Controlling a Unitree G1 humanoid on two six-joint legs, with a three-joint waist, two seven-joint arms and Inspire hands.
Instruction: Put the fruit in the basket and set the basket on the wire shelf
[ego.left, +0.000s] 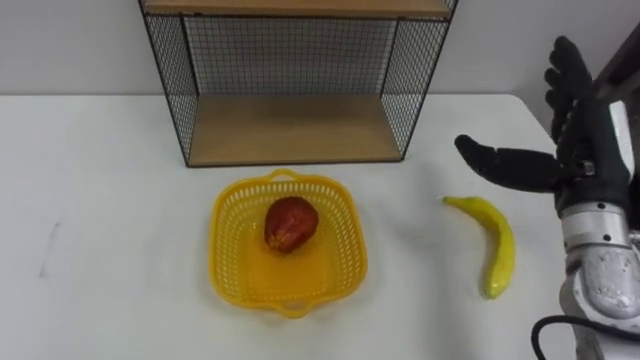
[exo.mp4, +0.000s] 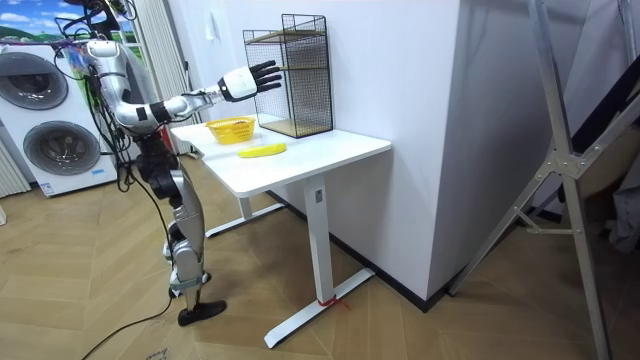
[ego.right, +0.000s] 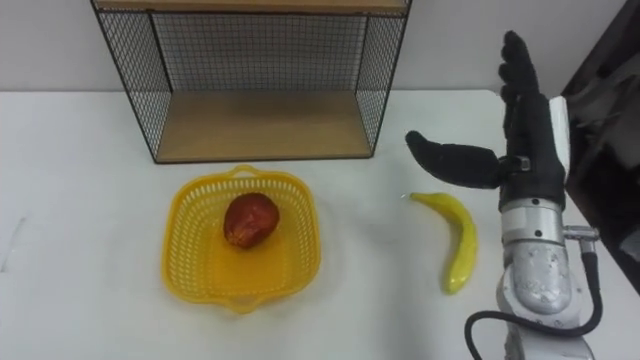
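A yellow plastic basket (ego.left: 340, 250) (ego.right: 300, 240) (exo.mp4: 231, 129) sits on the white table in front of the wire shelf (ego.left: 295, 130) (ego.right: 260, 125) (exo.mp4: 292, 75). A red fruit (ego.left: 290, 222) (ego.right: 250, 220) lies inside the basket. To its right a yellow banana (ego.left: 495, 245) (ego.right: 455, 238) (exo.mp4: 262, 150) lies on the table. My right hand (ego.left: 575, 130) (ego.right: 525, 130) (exo.mp4: 250, 80) hovers above and just right of the banana, open, with fingers straight and thumb pointing left, holding nothing.
The white table (ego.left: 110, 200) (exo.mp4: 310, 160) has free room on its left half. The shelf has a wooden bottom board and black mesh sides, open to the front. In the room view I stand at the table's end, with washing machines (exo.mp4: 50, 120) behind me.
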